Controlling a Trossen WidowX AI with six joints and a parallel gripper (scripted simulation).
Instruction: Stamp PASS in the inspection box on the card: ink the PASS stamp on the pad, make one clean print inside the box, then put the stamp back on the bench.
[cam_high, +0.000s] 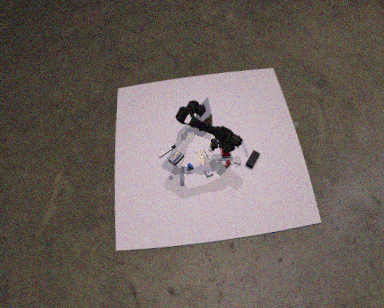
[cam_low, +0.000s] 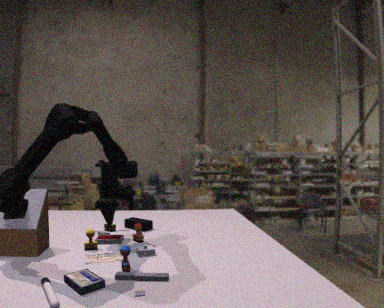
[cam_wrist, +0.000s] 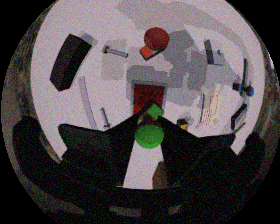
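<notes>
Our hand (cam_wrist: 150, 128) grips the green-knobbed PASS stamp (cam_wrist: 149, 135) at frame centre of the wrist view, over the red ink pad (cam_wrist: 148, 97); contact seems likely but is unclear. Printing on the card (cam_low: 102, 257) and returning the stamp remain. Nearby, a red stamp (cam_low: 138, 232) crowds the counter (cam_low: 240, 265).

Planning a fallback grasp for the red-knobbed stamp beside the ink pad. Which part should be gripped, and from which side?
Probably from straight above: the red-knobbed stamp stands upright on its base, knob on top. Grip the neck just under the knob. The black box stands well clear of it, leaving room for a sideways approach.
</notes>
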